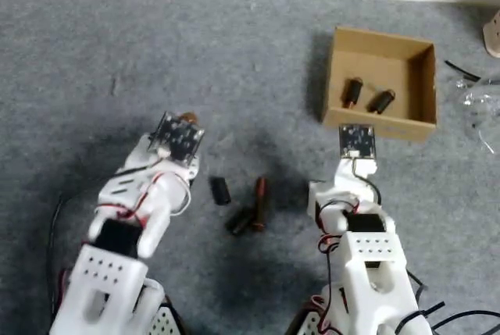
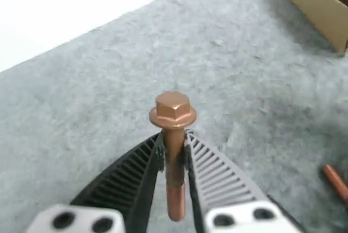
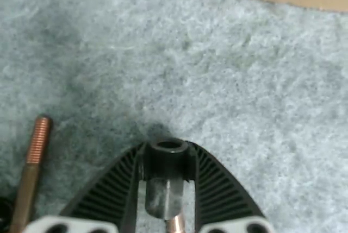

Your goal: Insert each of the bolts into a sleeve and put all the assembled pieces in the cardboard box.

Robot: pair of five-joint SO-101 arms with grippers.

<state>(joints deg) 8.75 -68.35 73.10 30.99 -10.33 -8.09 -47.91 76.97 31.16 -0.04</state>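
The copper bolt (image 2: 173, 111) is clamped in the left claw (image 2: 174, 143); the right claw (image 3: 166, 154) is clamped on a black sleeve (image 3: 163, 187). The high view shows two assembled pieces (image 1: 353, 93) inside the cardboard box (image 1: 337, 77), and one loose bolt (image 1: 259, 198) on the table (image 1: 94, 54).

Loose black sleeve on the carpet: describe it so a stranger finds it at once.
In the high view, find the grey carpet between the two arms, where a few small parts lie. The sleeve is the short cylinder nearest the left arm. Unlike the copper bolt and the dark piece beside it, it lies alone and is all black.
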